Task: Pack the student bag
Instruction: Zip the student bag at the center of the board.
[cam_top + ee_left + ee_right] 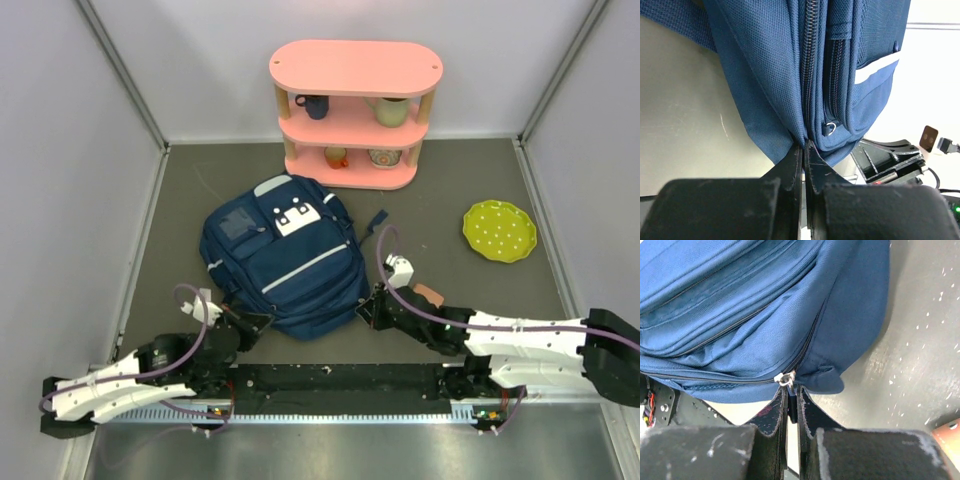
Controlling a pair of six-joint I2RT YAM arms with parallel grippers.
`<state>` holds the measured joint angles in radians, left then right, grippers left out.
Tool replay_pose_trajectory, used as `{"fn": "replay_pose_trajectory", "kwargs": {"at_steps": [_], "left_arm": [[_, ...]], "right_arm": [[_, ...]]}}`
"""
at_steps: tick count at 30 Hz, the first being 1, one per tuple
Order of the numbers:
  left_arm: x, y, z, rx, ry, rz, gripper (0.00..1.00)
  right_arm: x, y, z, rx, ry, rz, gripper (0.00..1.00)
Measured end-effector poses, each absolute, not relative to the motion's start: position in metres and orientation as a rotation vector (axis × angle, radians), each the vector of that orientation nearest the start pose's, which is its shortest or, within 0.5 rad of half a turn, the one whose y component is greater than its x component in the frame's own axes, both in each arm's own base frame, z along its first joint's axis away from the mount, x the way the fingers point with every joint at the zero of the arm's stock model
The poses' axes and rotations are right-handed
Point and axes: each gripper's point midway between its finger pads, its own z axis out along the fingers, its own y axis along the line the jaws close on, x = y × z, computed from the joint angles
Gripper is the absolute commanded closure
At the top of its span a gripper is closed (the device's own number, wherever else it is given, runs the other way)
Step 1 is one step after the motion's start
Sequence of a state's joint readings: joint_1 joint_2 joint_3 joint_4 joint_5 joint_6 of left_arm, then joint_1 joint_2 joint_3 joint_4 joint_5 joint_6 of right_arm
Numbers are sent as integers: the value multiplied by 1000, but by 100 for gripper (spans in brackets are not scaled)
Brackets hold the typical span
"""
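Backpack report from my console: the student bag [285,255] lies flat near the middle of the grey table [450,190], front pockets facing up. Its white patch points toward 12 o'clock and its bottom edge toward 6.

I see the left gripper [802,145] at the bag's 7 o'clock corner. Its jaws are pressed together on a fold of navy fabric just beside the side zippers.

The right gripper [791,389] sits at the bag's 4 o'clock corner, jaws closed, with the metal zipper pull [785,379] pinched between the tips. That zipper runs closed along the bag's side as far as I can follow it.

At 12 o'clock from the bag, against the back wall, stands a pink shelf [355,68]. It has a dark blue mug [313,105] and a pale green mug [392,110] on its middle tier, and two small cups below. A lime-green dotted plate [499,230] rests on the table at 3 o'clock, well apart from the bag.
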<state>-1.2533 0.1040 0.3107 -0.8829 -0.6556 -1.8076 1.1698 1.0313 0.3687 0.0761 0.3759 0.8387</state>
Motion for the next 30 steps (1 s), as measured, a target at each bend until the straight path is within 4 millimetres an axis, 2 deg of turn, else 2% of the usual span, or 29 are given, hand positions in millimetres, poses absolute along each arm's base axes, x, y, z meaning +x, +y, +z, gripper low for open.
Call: {"fn": "replay_pose_trajectory", "kwargs": {"at_steps": [6,10,11,13,14,15,16,17,18,23,30], "left_arm": [[125,-126,101,-964,2098,-929,100],[128,-117,106,-946,2110,-807,100],[129,-118,109,-936,2110,-797,94],[130,-118,112,-899,2113,-779,73],[131,-117,112,-871,2111,-757,59],[132,-114,111,-836,2112,-719,31],[135,-109,110,-807,2105,-674,21],[136,-105,109,-777,2105,-631,19],[137,-104,109,-754,2107,-599,10],[142,-108,119,-628,2144,-464,1],[148,-149,146,-465,2191,-467,1]], "right_arm": [[173,258,77,-122,2218,764,100],[188,246,74,-82,2224,728,100],[190,245,73,-83,2227,725,100],[191,245,72,-101,2231,726,100],[191,245,71,-113,2231,728,100],[192,244,71,-122,2229,724,100],[194,242,70,-126,2229,716,100],[195,241,70,-126,2228,707,100],[197,239,69,-127,2228,698,100],[195,235,62,-153,2236,679,100],[194,236,61,-175,2234,683,100]]}}
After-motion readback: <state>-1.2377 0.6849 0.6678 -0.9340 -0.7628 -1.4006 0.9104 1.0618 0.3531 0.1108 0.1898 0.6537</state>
